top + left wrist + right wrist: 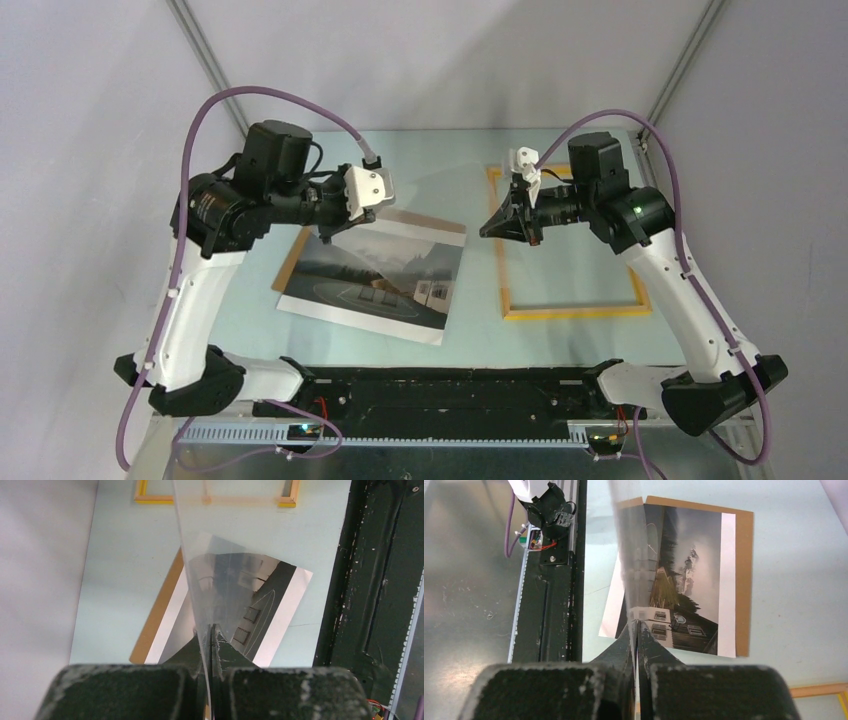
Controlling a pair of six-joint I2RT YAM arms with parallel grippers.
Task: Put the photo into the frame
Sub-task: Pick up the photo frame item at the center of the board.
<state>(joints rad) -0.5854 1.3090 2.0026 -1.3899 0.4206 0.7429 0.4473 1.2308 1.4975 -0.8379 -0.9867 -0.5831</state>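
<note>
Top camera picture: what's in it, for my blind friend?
The left gripper and right gripper, both shut, hold a clear sheet between them. Below, the photo lies on a brown board, with the yellow frame to its right.

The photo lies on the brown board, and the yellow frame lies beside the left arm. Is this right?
Not quite: the top view shows the frame beside the right arm. The photo does lie on the brown board.
</note>
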